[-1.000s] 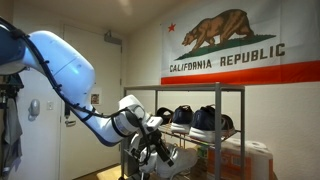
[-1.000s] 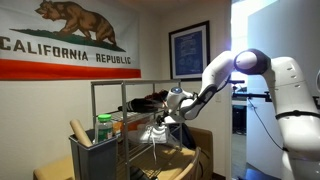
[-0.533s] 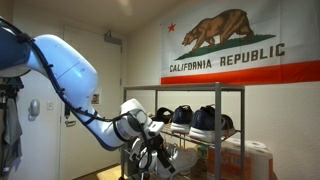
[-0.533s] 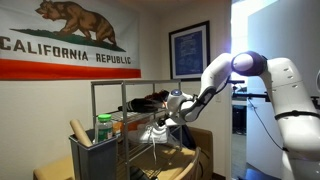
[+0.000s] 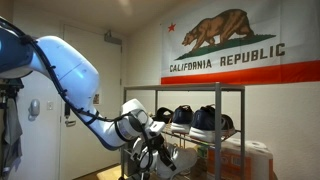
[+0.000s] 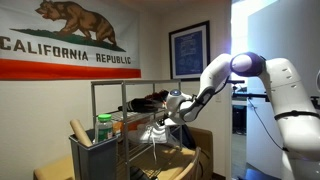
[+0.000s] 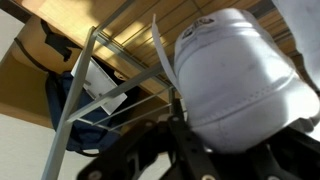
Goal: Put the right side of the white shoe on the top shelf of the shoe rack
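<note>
Low in the centre of the exterior view, the black Robotiq gripper appears pinched on the white lace-up sneaker, though its fingers are mostly hidden. The sneaker rests on a lower shelf of the tall grey metal-frame shoe rack, well below the thin grey top shelf.
</note>
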Robot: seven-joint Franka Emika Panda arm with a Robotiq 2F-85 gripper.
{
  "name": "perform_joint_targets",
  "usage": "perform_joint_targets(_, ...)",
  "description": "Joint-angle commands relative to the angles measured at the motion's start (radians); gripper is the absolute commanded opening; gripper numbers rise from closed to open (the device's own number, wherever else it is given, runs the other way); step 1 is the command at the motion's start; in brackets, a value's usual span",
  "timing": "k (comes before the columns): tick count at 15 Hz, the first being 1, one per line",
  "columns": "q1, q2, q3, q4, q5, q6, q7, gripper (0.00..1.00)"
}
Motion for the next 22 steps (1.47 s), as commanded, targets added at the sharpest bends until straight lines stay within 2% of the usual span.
perform_joint_targets(1, 0.005, 0.015, 0.005, 0.026, 0.022, -0.038, 0.001, 0.08)
perform_joint_targets(4, 0.004, 0.01, 0.008, 0.025, 0.032, -0.051, -0.004, 0.04)
perform_joint_targets(5, 0.004, 0.008, 0.008, 0.024, 0.032, -0.053, -0.003, 0.07)
perform_joint_targets(13, 0.001, -0.056, 0.016, -0.028, 0.054, -0.089, -0.017, 0.07)
perform_joint_targets(22, 0.002, -0.268, -0.004, -0.263, 0.025, -0.128, 0.024, 0.07)
